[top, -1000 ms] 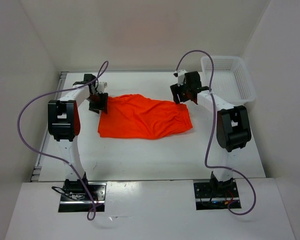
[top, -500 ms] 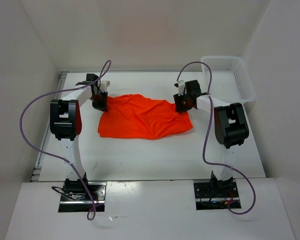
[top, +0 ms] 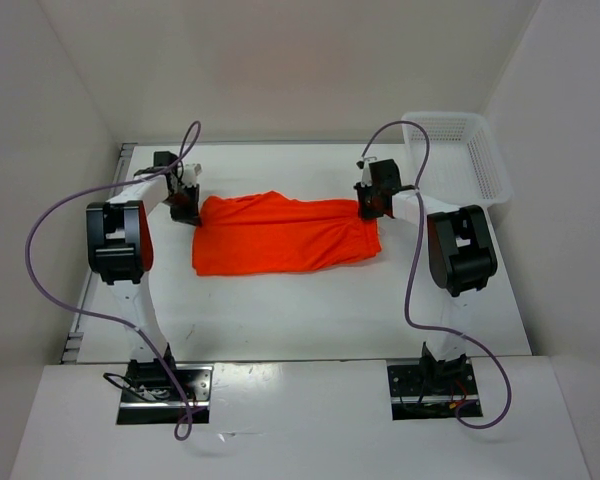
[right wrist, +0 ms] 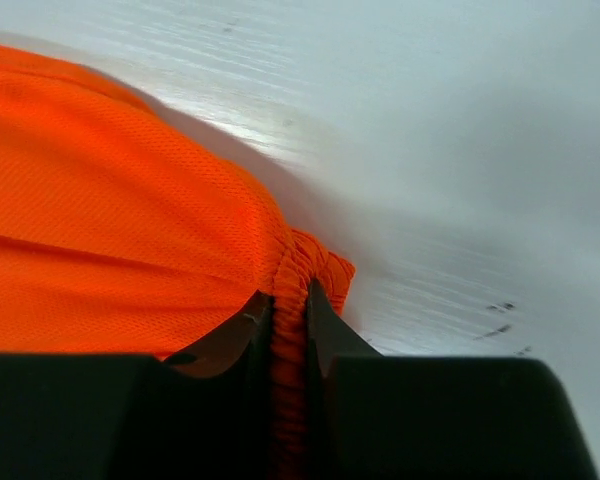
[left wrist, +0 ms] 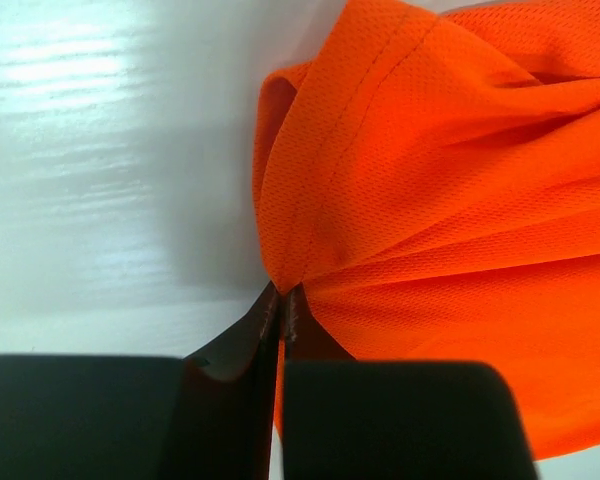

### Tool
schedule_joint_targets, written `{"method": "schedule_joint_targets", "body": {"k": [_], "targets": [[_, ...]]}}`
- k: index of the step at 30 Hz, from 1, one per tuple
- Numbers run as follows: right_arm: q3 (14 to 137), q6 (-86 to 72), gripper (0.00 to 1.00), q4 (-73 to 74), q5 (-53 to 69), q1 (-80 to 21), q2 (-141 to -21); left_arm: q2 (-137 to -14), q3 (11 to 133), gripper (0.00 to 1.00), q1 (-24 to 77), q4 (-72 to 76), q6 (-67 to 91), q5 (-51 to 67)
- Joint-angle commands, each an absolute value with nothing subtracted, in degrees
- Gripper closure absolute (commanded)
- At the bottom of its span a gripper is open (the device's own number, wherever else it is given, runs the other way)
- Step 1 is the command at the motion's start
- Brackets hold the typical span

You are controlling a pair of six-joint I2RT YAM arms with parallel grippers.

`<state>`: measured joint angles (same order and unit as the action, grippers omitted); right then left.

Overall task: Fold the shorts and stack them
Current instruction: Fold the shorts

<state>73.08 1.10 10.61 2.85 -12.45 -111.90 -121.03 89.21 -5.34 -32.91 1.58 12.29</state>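
This looks like a robotics lab, set up as a small test cell. A white bench [top: 280,310] is boxed in by plain white panels [top: 280,70] at its far edge and both sides. Two small arms, left [top: 115,240] and right [top: 460,250], are bolted to metal plates [top: 165,385] along the near edge. Loose purple cables [top: 410,285] loop from their bases up to the wrists. A white plastic basket [top: 495,160] sits at the far right corner.

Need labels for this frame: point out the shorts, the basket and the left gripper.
shorts [top: 280,235], top view, middle of the cloth.
basket [top: 492,160], top view, its right wall.
left gripper [left wrist: 282,305], left wrist view, between the fingertips pinching cloth.
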Motion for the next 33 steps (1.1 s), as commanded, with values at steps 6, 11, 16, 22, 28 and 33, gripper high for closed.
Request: {"method": "schedule_joint_targets", "body": {"k": [6, 11, 16, 22, 28, 33], "targets": [[77.08, 6.76, 0.41, 13.62, 15.72, -11.78, -111.54, -118.48, 86.92, 0.56, -3.34, -37.27, 0.00, 10.10], [78.31, 8.17, 0.24, 14.93, 15.73, -11.78, -108.64, -117.77, 93.59, 0.45, -2.72, -36.57, 0.00, 12.22], [77.78, 8.79, 0.24, 17.66, 15.21, -11.78, -103.99, -121.02, 102.38, 0.47, -2.72, -35.16, 0.00, 12.22], [71.29, 10.81, 0.24, 19.42, 13.80, -11.78, -99.76, -127.52, 107.75, 0.54, -0.97, -35.16, 0.00, 9.50], [66.10, 11.95, 0.25, 20.65, 14.77, -11.78, -98.09, -130.86, 107.75, 0.47, 0.35, -33.93, 0.00, 5.02], [62.32, 11.08, 0.22, 21.88, 17.23, -11.78, -96.94, -131.92, 107.14, 0.44, 0.35, -31.29, 0.00, 7.63]]}}
